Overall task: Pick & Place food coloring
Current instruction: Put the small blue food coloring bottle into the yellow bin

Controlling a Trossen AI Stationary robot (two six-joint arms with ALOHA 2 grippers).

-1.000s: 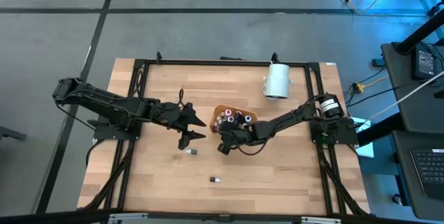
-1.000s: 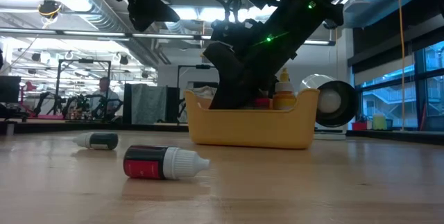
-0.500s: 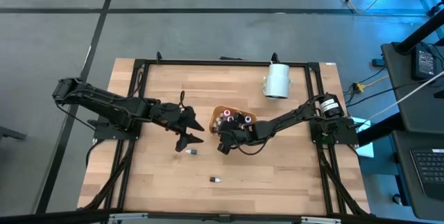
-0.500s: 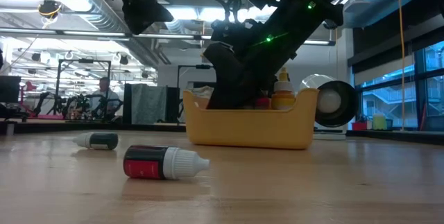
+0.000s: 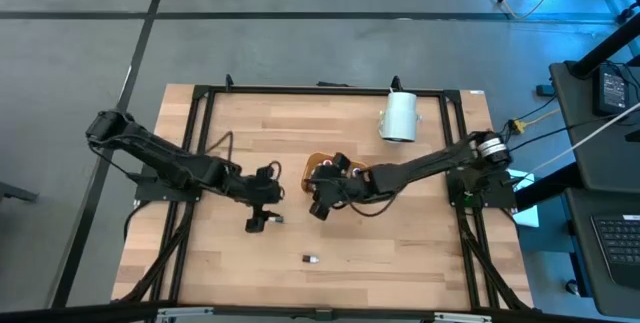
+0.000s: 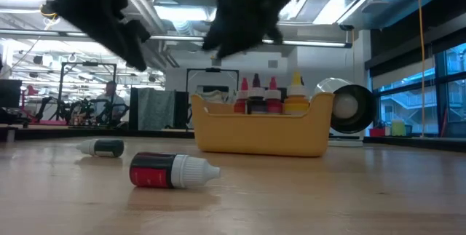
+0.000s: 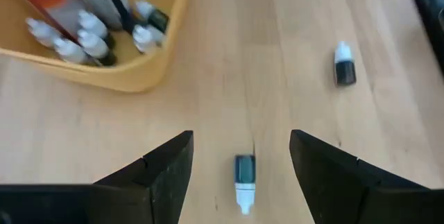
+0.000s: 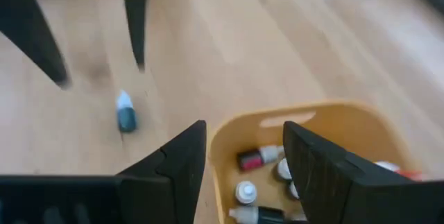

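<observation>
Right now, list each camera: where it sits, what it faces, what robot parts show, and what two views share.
High: overhead, straight down; both arms, orange tray.
Low: table height, level; red-label bottle, arms blurred overhead.
Left wrist: above dark-label bottle; open left end effector.
Right wrist: over the tray; open right end effector.
Shared: both wrist views show the tray and the dark-label bottle.

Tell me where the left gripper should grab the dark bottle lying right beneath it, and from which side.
Grip the dark bottle across its dark body, not the tapered white tip, coming straight down from above. It lies flat on the table, lined up between the open fingers of the left gripper, so they would likely close on its two long sides.
</observation>
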